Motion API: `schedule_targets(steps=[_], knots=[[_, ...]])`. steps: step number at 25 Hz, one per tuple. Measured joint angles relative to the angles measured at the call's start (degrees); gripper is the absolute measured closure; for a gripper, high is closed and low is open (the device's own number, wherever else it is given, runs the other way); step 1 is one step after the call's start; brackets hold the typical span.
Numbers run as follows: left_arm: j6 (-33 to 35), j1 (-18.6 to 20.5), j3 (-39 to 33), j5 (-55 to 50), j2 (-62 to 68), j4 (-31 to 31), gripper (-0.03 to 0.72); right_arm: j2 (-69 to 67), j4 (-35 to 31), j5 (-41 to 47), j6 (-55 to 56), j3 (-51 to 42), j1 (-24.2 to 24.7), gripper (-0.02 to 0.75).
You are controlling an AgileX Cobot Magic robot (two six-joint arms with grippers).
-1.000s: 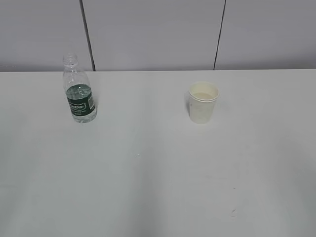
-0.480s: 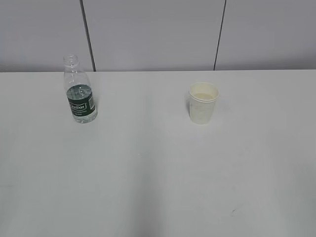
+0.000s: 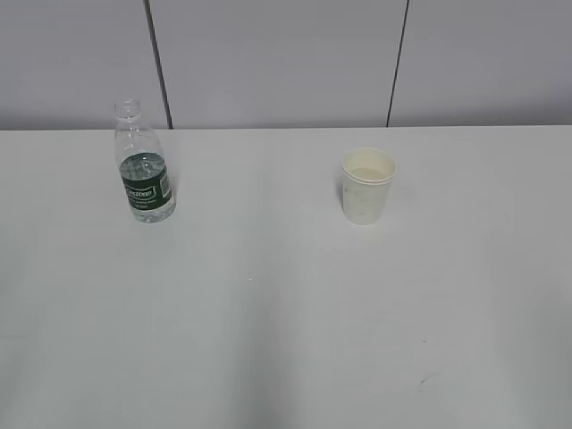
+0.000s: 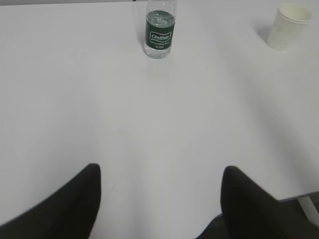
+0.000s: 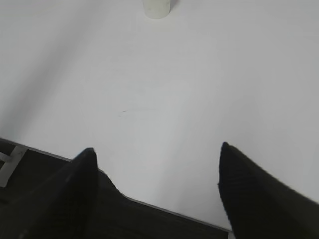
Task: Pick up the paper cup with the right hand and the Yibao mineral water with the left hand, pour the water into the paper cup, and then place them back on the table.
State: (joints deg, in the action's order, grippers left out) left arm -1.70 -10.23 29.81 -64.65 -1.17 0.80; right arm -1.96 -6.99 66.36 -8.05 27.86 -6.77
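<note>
Nearest to me, my left tool (image 4: 159, 199) hangs well above the near part of the table (image 4: 149, 124), its two dark fingers (image 4: 75, 204) spread wide with only bare white surface between them; it holds nothing; at the lower right of the left wrist view the table's edge shows, with a pale frame piece below it. My right tool (image 5: 157, 191) sits over the near edge of the table (image 5: 199, 99), its fingers (image 5: 65, 194) likewise parted and empty; under that edge the right wrist view shows dark floor and a bit of pale frame at the far left; a faint dark scratch (image 5: 122, 112) marks the surface ahead of this tool.

Neither tool appears in the exterior view; there I see the table (image 3: 268, 313) with the water bottle, the paper cup and a few tiny specks on it.

Farther off, the Yibao mineral water (image 3: 142, 163) stands upright on the left, capless, its dark green label (image 4: 160, 33) with white lettering facing my left tool; it stands well ahead of that tool. The paper cup (image 3: 367, 185) stands upright on the right, well apart from the bottle, its cream inside visible; only its base (image 5: 156, 8) reaches into the top of the right wrist view. Behind the table rises a grey panelled wall (image 3: 286, 63) with dark vertical seams.
</note>
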Motion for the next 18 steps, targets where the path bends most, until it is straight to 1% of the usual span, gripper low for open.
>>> schedule_targets(steps=[9,13,18], knots=[[0.0,0.0,-0.4,0.7,0.0,0.0,0.227,0.0,0.1,-0.2,0.0,0.0,0.0,0.152],[0.0,0.0,-0.4,0.7,0.0,0.0,0.227,0.0,2.2,-0.3,0.0,0.0,0.0,0.152],[0.0,0.1,-0.4,0.8,0.0,0.0,0.228,0.4,2.7,-0.3,0.0,0.0,0.0,0.152]])
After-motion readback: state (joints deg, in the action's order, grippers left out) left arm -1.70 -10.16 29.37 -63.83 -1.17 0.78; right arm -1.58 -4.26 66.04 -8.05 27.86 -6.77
